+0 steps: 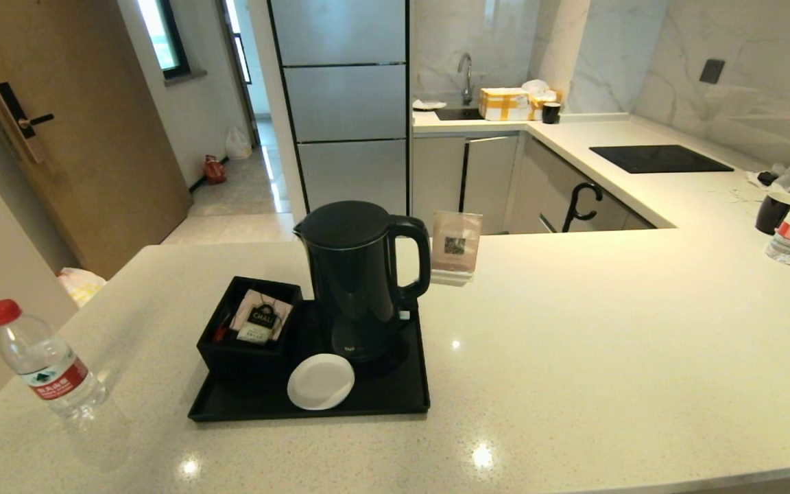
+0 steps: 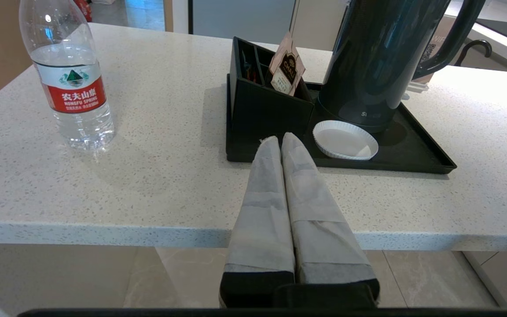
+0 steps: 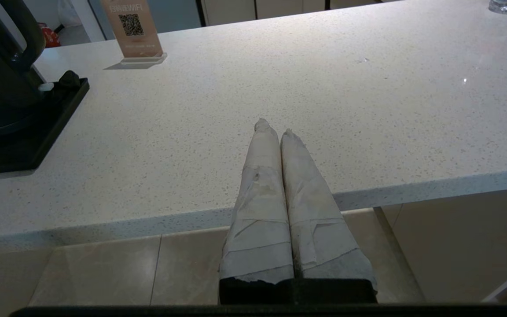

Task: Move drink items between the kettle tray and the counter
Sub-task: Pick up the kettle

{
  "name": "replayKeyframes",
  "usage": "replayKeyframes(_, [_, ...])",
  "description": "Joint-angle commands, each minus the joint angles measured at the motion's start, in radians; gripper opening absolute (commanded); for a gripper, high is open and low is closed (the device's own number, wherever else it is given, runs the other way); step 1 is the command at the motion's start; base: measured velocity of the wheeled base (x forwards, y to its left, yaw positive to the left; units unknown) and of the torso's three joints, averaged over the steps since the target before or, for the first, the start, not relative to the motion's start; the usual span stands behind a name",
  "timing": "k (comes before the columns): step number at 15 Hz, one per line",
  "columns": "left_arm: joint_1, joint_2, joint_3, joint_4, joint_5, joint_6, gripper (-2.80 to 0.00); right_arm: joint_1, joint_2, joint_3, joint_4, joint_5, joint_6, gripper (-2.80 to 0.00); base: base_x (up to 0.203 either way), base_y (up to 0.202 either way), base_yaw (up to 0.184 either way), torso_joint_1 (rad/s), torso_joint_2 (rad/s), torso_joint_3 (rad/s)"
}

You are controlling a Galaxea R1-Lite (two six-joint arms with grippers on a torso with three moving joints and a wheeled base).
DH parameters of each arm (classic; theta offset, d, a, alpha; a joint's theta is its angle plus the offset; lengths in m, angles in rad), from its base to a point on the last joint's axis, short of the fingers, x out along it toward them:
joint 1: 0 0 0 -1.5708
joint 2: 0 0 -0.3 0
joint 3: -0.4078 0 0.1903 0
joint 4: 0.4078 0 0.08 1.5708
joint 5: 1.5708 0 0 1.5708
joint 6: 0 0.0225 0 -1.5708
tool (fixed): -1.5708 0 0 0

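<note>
While both arms hang back off the counter (image 1: 573,357) edge, left gripper (image 2: 281,141) pressed closed and empty, the bottle (image 1: 45,360) stands at far left, the kettle (image 1: 361,281) upright on the tray (image 1: 395,401) at centre, right gripper (image 3: 273,127) likewise closed, empty.

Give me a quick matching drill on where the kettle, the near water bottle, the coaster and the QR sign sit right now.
Things:
1. black electric kettle
2. near water bottle
3. round white coaster
4. QR sign

Places:
A. on the counter, left of the tray
B. front of the kettle tray, lying flat
C. on the counter behind the tray
D. upright on the tray, beside the black box

Pairs: 1-D, 2-A, 3-B, 4-C
</note>
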Motion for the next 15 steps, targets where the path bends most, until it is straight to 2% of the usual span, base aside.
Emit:
replayKeyframes(1, [0.0,0.002,0.001,-0.001,0.0,-0.001,-2.8,0.0,0.0,0.0,0.0,0.0,0.0,-2.8,0.0,0.0,0.0,0.0,0.0,0.0])
replayKeyframes(4, [0.0,0.002,0.001,0.011,0.007,0.017,-2.8,0.0,0.0,0.0,0.0,0.0,-0.001,-2.8,0.0,0.0,0.0,0.0,0.0,0.0])
replayKeyframes(6, [0.0,0.0,0.0,0.049,0.026,0.196,-2.8,0.0,0.0,0.0,0.0,0.0,0.0,-2.8,0.0,0.0,0.0,0.0,0.0,0.0])
replayKeyframes(15, [0.0,0.0,-0.001,0.055,0.032,0.203,-2.8,0.0,0.0,0.0,0.001,0.0,0.0,-2.8,0.0,0.0,0.0,0.0,0.0,0.0])
